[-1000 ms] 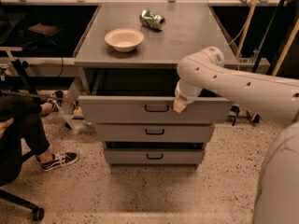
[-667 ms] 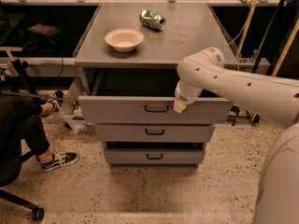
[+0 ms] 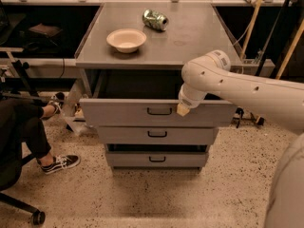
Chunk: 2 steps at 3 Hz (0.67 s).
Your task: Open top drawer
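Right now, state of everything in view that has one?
top drawer: pulled out, open.
middle drawer: set further back than the top one.
bottom drawer: pulled out slightly.
bowl: upright, empty.
can: lying on its side.
gripper: at top drawer's front, right of its handle.

Three grey drawers (image 3: 156,135), one bowl (image 3: 126,39), one can (image 3: 155,19), and one hand (image 3: 183,109) at the top drawer (image 3: 123,113).

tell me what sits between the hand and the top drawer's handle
Nothing: in the camera view the hand is at the top drawer's upper edge, with only bare grey front between it and the black handle.
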Motion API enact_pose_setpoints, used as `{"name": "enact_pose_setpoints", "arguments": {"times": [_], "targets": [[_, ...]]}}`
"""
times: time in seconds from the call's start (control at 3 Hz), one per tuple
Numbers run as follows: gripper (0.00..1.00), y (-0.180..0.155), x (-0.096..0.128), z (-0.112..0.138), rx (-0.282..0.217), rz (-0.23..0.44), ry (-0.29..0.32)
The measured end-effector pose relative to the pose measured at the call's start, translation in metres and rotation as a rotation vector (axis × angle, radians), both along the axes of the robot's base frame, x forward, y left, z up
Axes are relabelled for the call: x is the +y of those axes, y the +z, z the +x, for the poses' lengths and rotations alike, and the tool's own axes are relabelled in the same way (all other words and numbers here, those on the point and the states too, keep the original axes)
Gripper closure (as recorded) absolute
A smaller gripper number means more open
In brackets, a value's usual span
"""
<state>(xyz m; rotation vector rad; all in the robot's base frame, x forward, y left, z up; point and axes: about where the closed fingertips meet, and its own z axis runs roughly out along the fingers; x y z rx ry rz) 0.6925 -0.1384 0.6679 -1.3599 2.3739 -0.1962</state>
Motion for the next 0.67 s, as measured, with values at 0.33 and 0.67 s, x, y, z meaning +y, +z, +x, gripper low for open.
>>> {"name": "enact_pose_setpoints", "arguments": {"times": [0.33, 0.67], "targets": [[1.0, -0.0017, -0.0006, -0.006, -0.002, 0.004, -0.004], [1.0, -0.0001, -0.0003, -0.0061, -0.002, 0.004, -0.004]]}}
